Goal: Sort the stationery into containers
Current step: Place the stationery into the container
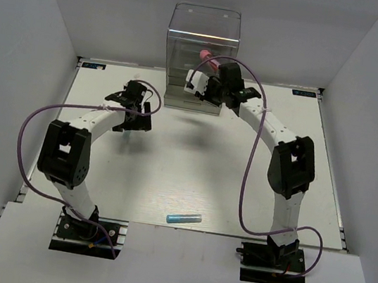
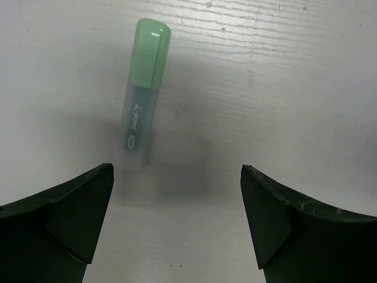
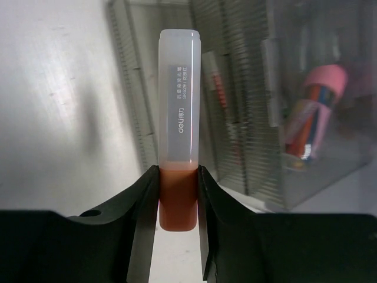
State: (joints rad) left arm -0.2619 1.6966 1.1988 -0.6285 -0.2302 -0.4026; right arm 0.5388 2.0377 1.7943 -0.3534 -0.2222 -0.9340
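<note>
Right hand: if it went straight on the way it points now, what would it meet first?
Probably the clear drawer box. The right hand grips an orange-and-grey marker aimed at its ribbed front, so the marker's far end would likely touch first; depth is unclear.

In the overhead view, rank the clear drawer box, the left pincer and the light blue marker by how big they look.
1. clear drawer box
2. left pincer, though raised nearer the camera, so unsure
3. light blue marker

The box stands at the counter's far edge, the held marker just before it. The highlighter lies left, the loose marker near the front.
</note>
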